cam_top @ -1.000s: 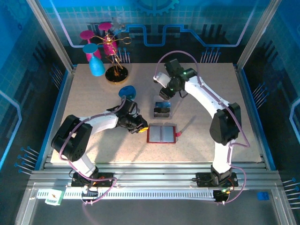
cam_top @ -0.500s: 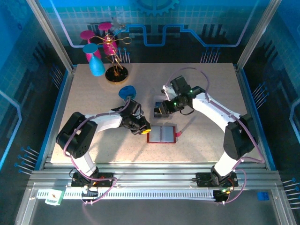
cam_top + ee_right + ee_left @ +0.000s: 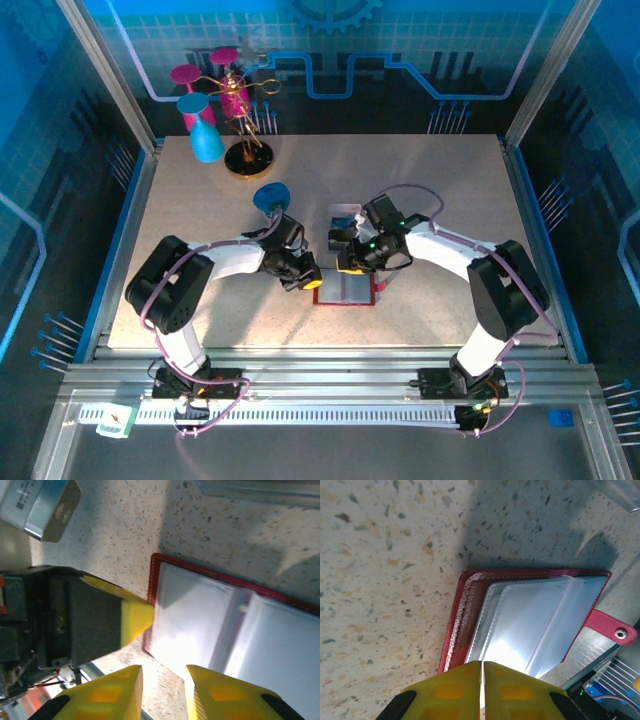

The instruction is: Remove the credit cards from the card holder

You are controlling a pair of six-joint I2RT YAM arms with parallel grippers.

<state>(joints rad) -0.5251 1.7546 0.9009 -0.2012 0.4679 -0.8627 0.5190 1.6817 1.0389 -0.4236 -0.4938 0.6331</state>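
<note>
Red card holder [image 3: 347, 292], one, lies open; left gripper [image 3: 481, 666], pinched closed, apparently touches its left edge; right gripper [image 3: 164, 672] hovers above it, slightly parted.

Speckled table [image 3: 440, 180] bears the open card holder [image 3: 345, 293], perhaps a clear tray [image 3: 345, 214].

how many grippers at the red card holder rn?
2. The left gripper is shut, with its fingertips at the left edge of the open card holder. The right gripper hovers over the holder's far side with its jaws apart, holding nothing.
</note>
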